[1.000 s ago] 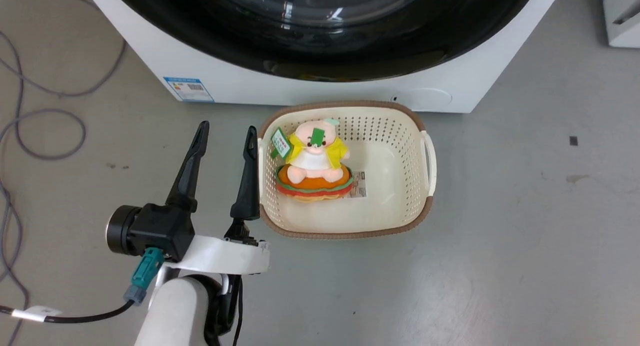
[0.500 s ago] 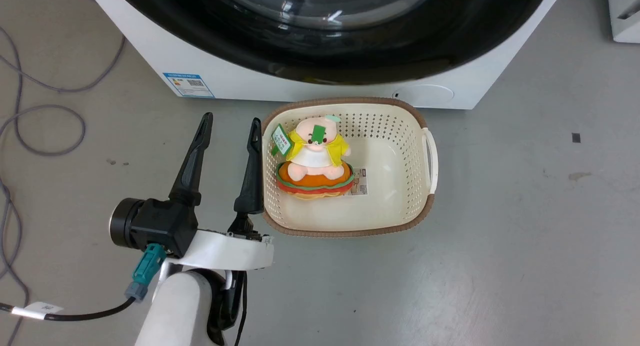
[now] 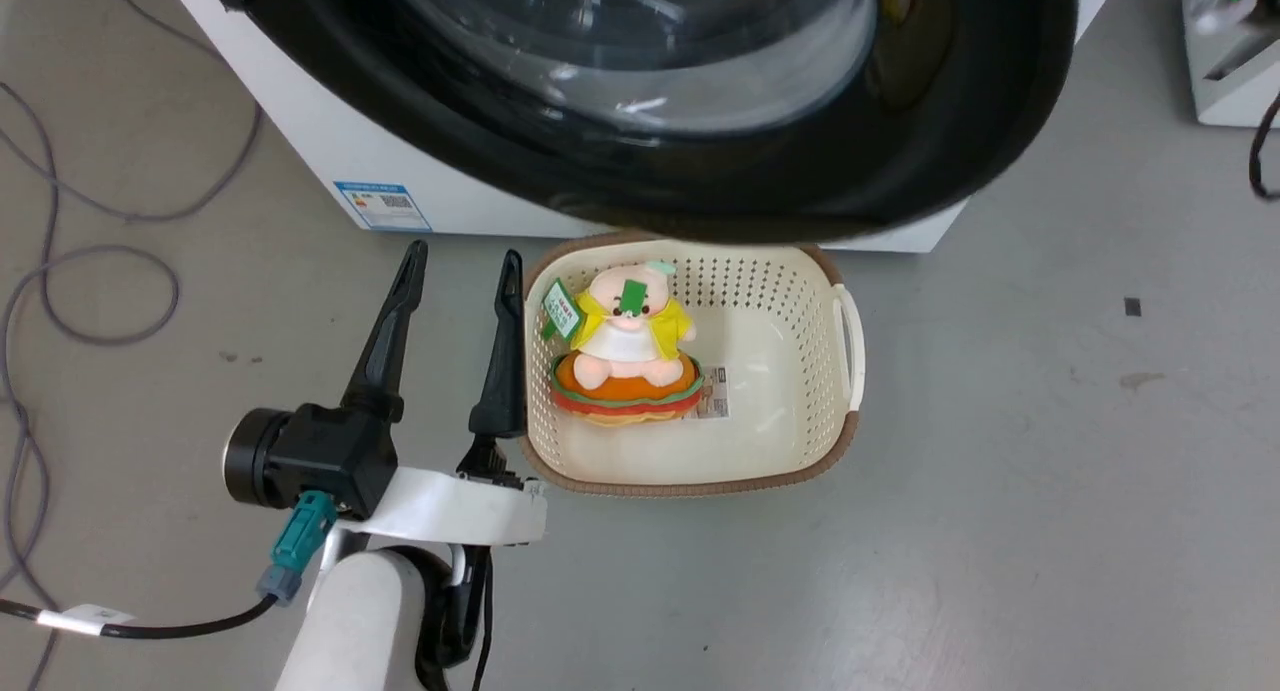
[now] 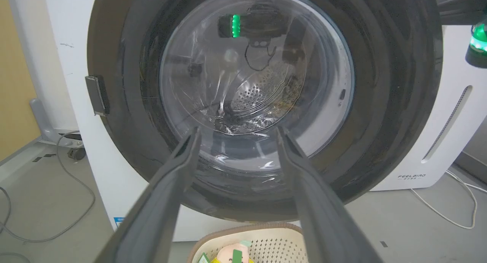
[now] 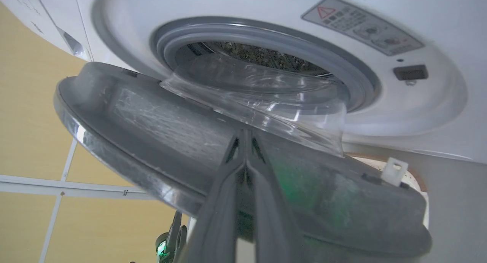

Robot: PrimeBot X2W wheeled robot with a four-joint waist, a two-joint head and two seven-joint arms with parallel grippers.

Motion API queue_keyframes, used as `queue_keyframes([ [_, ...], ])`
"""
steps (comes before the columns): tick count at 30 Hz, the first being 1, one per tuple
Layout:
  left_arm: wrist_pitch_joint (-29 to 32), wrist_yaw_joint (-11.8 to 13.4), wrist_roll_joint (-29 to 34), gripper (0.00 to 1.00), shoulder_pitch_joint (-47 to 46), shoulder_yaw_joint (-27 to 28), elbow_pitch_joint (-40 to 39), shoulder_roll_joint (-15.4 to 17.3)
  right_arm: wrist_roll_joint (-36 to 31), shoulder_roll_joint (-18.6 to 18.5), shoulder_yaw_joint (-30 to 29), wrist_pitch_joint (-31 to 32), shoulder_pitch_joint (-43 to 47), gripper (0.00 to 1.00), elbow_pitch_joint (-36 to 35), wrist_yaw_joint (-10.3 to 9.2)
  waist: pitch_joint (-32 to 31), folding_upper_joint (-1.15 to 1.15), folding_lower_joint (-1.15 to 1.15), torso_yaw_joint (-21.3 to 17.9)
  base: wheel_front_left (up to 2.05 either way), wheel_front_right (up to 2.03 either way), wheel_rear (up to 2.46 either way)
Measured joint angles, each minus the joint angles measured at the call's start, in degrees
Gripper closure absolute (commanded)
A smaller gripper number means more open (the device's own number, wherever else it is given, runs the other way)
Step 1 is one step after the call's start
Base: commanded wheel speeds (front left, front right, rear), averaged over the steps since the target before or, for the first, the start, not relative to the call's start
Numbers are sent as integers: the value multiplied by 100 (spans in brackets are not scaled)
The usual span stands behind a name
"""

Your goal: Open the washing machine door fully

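The washing machine door (image 3: 940, 141), glossy black around a bulging clear window (image 3: 640, 61), stands swung partly out from the white washing machine (image 3: 300, 121), and its lower rim overhangs the basket. In the right wrist view my right gripper (image 5: 245, 135) is shut, its tips pressed against the door's (image 5: 152, 126) grey inner face beside the glass bowl (image 5: 258, 99). Behind it are the grey gasket (image 5: 266, 36) and the steel drum. My left gripper (image 3: 463, 253) hangs open over the floor left of the basket, apart from the door. From the left wrist it (image 4: 239, 129) faces the door's (image 4: 125, 103) front.
A cream basket (image 3: 850, 431) holding a plush toy (image 3: 625, 341) sits on the floor under the door's rim. Grey cables (image 3: 60, 271) loop at the left. The white FEELBIRD appliance (image 4: 437, 141) stands right of the machine. A blue label (image 3: 383, 204) marks the washer's lower front.
The door has swung outward from the machine, so its lower rim now covers the basket's back edge. The head view shifted slightly. My left gripper stays open in place.
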Motion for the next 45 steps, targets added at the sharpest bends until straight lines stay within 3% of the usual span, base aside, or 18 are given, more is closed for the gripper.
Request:
queue_keyframes([
  [27,0,-77,220,0,754,190,323,0,853,678,-325,1209,2733,100,-1470,0,-1021,0,-1,-57,0,0,0],
  [45,0,-70,246,0,1072,154,439,0,1745,856,415,1333,3890,100,-2019,0,-1376,0,-1,-98,0,0,0],
])
